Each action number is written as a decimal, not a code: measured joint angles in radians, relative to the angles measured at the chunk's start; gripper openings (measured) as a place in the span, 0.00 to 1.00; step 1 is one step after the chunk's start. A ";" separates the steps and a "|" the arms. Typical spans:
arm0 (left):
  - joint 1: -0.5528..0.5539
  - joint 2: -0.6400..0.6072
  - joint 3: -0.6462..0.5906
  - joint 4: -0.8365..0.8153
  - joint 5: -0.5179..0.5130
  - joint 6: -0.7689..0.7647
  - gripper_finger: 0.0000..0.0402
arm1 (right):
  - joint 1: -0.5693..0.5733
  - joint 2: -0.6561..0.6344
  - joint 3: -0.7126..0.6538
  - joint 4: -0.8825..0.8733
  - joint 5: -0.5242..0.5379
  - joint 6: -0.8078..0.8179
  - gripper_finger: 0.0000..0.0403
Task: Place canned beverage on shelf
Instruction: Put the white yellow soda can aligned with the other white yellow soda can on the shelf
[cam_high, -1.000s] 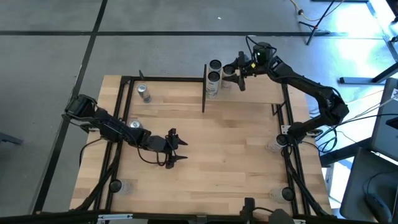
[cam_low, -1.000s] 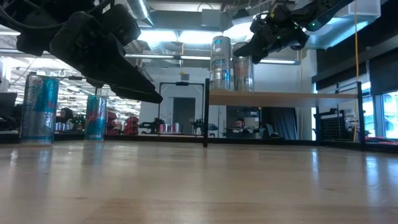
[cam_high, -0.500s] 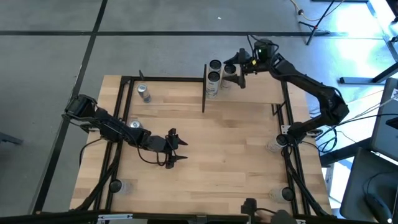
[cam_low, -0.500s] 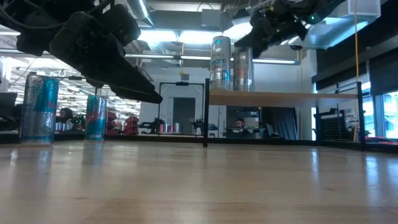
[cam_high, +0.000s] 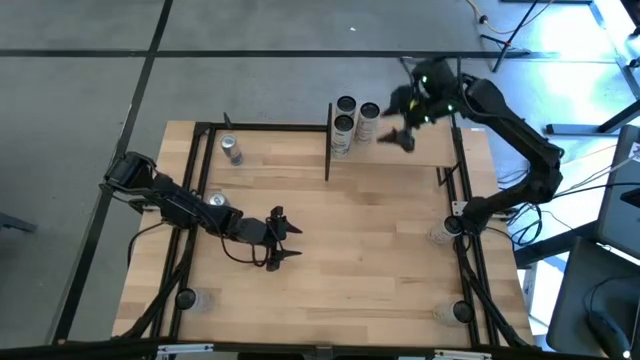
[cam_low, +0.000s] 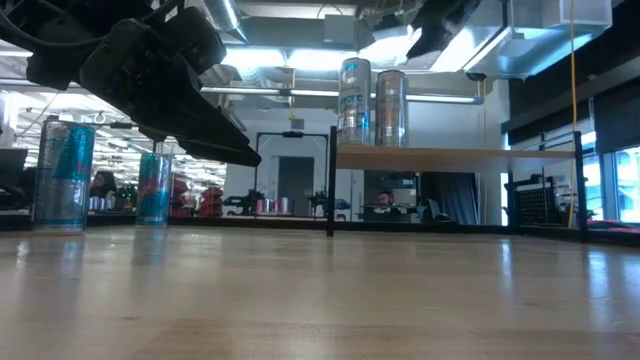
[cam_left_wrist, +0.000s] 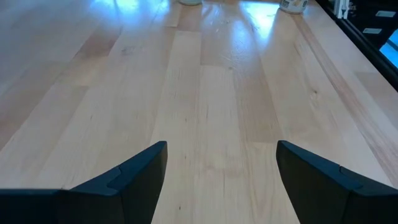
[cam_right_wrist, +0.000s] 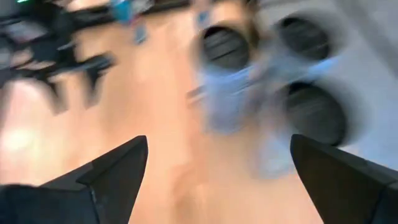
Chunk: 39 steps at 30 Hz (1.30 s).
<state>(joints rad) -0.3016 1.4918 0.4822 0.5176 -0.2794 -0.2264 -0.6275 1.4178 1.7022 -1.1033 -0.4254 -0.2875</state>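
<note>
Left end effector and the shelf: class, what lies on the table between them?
In the high view, only bare planks lie between the left end effector and the shelf. The loose cans stand off to the side.

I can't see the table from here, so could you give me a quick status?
Right gripper open, above shelf, clear of cans. Three cans upright on shelf. Left gripper open, idle mid-table. Nothing in the way.

Grey concrete floor (cam_high: 250, 60) with dark seams; bright ceiling strip lights (cam_low: 290, 58); dark doorway (cam_low: 293, 180) in far wall; exposed ducting (cam_low: 225, 15).
</note>
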 joint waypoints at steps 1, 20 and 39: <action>0.000 0.000 0.000 0.001 0.000 0.000 0.71 | 0.025 -0.010 0.002 -0.045 -0.009 0.013 0.94; -0.166 0.113 0.097 0.167 -0.213 -0.054 0.71 | 0.887 -0.340 -0.334 -0.172 0.398 0.778 0.94; -0.291 0.383 0.434 0.076 -0.219 -0.137 0.71 | 1.690 -0.099 -0.357 -0.136 0.583 1.680 0.94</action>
<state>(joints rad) -0.5929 1.8751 0.9166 0.5938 -0.4989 -0.3632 1.0627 1.3188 1.3449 -1.2388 0.1577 1.3928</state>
